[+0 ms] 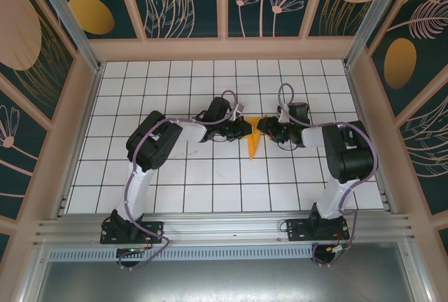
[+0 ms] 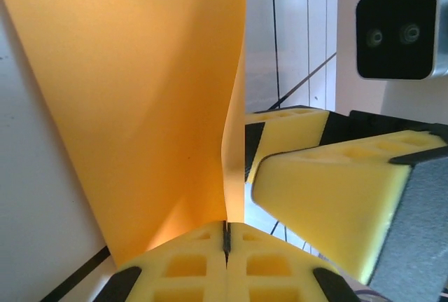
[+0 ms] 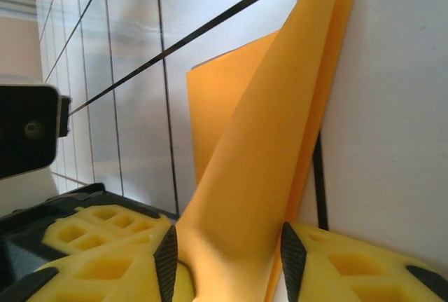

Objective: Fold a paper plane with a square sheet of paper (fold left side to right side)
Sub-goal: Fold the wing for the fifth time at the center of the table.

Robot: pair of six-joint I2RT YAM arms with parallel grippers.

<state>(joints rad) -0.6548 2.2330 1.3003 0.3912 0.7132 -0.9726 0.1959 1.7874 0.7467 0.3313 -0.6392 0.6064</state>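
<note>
Top external view: one orange sheet of paper [image 1: 253, 142] is seen as a narrow pointed shape near the middle of the tiled worktop [image 1: 175, 176]. Its far end sits between the left tool [image 1: 245, 129] and the right tool [image 1: 261, 126], which are nearly tip to tip. Grip detail is too small to be read there.

Left wrist view: the left tool [image 2: 225, 246] is seen with its yellow pads pressed fully together, and the paper's edge is pinched in the seam. The sheet [image 2: 140, 106] is shown curved and lifted off the tiles. The right tool [image 2: 262, 158] is seen just beside it.

Right wrist view: the right tool [image 3: 227, 260] is shown with its pads part-way apart. The doubled sheet [image 3: 259, 141] sits loosely in the gap between the pads, so it is not gripped. Two layers are visible at the fold.

Counted: one sheet, two arms, two tools.
</note>
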